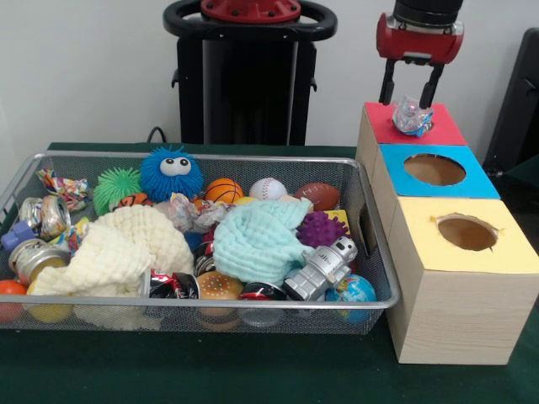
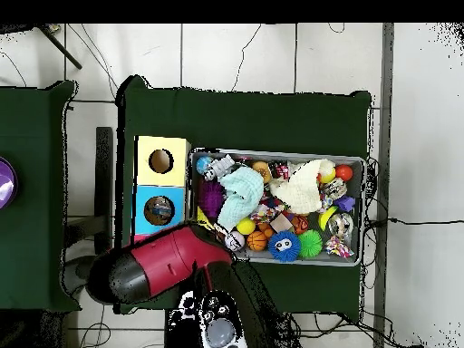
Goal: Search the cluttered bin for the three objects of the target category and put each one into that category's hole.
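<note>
My gripper (image 1: 410,91) hangs over the red-topped box (image 1: 442,128) at the back right, fingers (image 1: 387,87) spread open. A crumpled shiny wrapper (image 1: 412,116) sits at the red top's hole, right under the fingertips. Whether they touch it I cannot tell. The blue top's hole (image 1: 434,169) and the yellow top's hole (image 1: 466,232) stand open in front. Similar crinkled wrappers (image 1: 187,210) lie in the wire bin (image 1: 253,300). In the overhead view the red arm (image 2: 163,265) hides the gripper and the red box.
The bin (image 2: 362,210) holds a cream cloth (image 1: 118,248), a mint cloth (image 1: 257,240), a blue fuzzy ball (image 1: 171,174), a silver robot toy (image 1: 322,268), crushed cans (image 1: 38,257) and several small balls. The wooden box (image 1: 450,316) stands against the bin's right side.
</note>
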